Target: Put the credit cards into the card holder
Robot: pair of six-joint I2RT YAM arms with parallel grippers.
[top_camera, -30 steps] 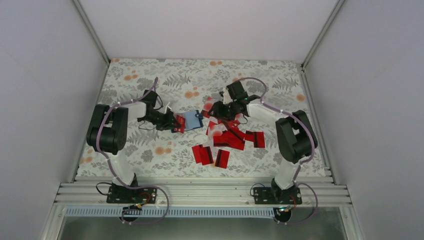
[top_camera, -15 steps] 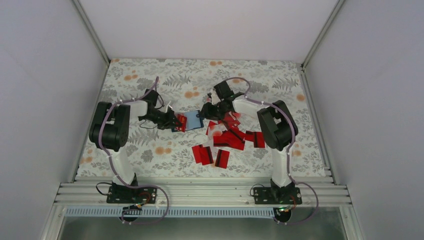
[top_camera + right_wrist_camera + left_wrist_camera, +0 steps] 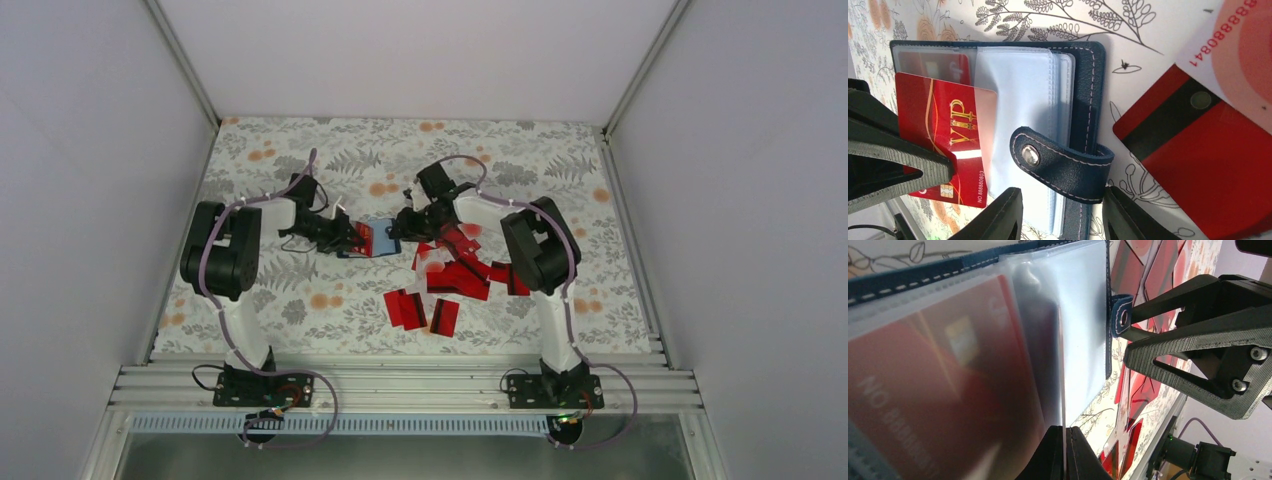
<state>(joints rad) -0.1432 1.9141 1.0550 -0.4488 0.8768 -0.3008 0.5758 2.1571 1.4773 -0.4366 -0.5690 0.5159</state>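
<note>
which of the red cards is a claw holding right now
The card with gold VIP lettering: the left claw pinches it at the open card holder, one edge under a clear sleeve. One other red card is in a sleeve; the rest lie loose on the table.

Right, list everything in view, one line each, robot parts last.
card holder: one, navy, lying open mid-table, clear sleeves showing.
sleeved card: one, red, inside a sleeve of the holder.
VIP card: one, red with gold lettering, partly under a sleeve.
loose cards: roughly ten, red, some dark-striped, piled beside the holder towards the right arm.
table: one, floral cloth in grey and orange.
left gripper: one, black, shut on the VIP card.
right gripper: one, black, open over the holder's edge.
</note>
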